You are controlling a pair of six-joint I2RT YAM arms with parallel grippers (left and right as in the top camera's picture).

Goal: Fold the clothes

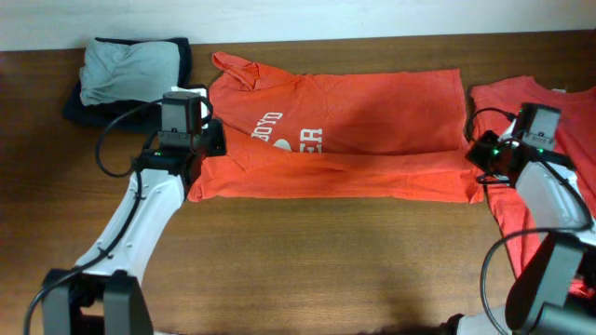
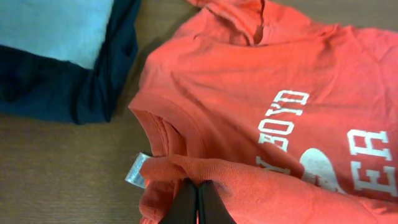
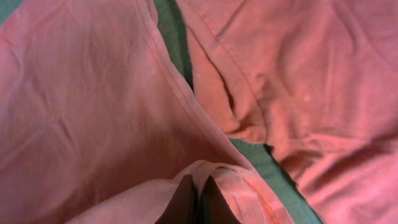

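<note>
- The left end effector [image 2: 198, 200] is closed on a bunched fold at the sleeve end of the orange T-shirt [image 1: 372, 112]. The right end effector [image 3: 198, 194] is closed on its far end.
- The T-shirt lies lengthwise mid-counter [image 1: 326, 261], lettering up, with its near edge lifted.
- Uneven pulling could slip a pinch, so the fold lands crooked.
- The right grip may snag the second orange shirt [image 1: 498, 98] just beside it.
- No containers are in view. A grey-and-navy folded pile [image 1: 130, 70] sits on the counter.
</note>
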